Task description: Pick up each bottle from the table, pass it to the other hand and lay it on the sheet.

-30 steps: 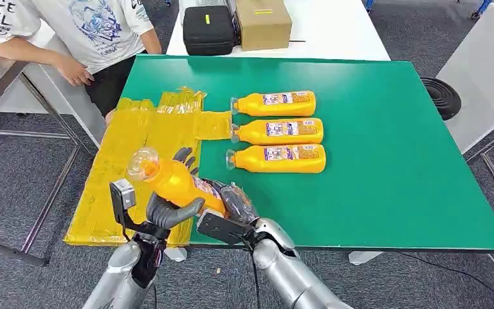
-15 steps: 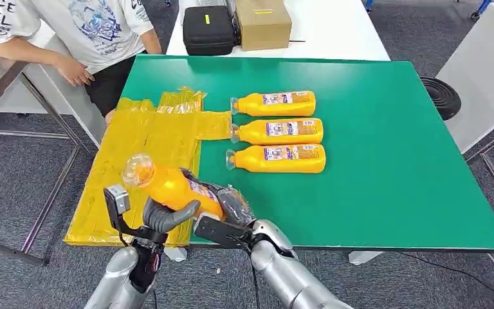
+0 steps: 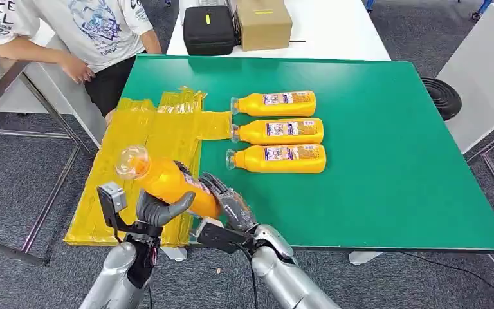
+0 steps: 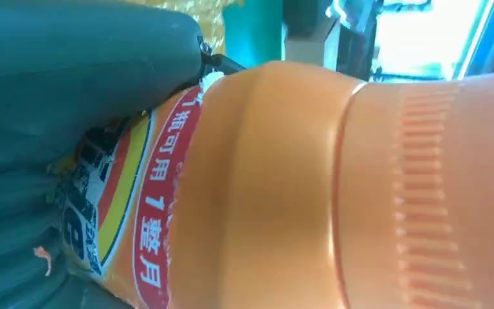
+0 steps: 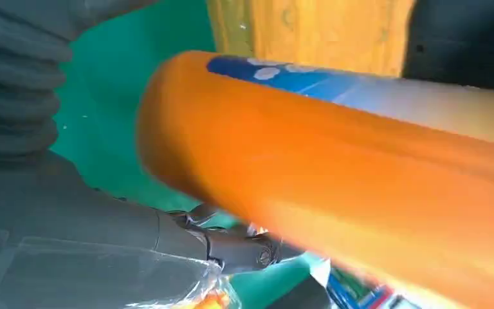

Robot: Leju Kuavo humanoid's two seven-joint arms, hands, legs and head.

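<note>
Three orange bottles [image 3: 276,131] lie side by side on the green table [image 3: 386,161], caps toward the yellow sheet [image 3: 141,161]. A fourth bottle [image 3: 167,181] is held off the surface above the sheet's near edge, cap pointing away from the robot and to its left. Left hand [image 3: 161,209] grips this bottle from below, fingers wrapped round its body. Right hand [image 3: 228,205] sits at the bottle's base with fingers spread apart; whether it touches the bottle cannot be told. One person [image 3: 71,32] stands at the table's far left corner.
</note>
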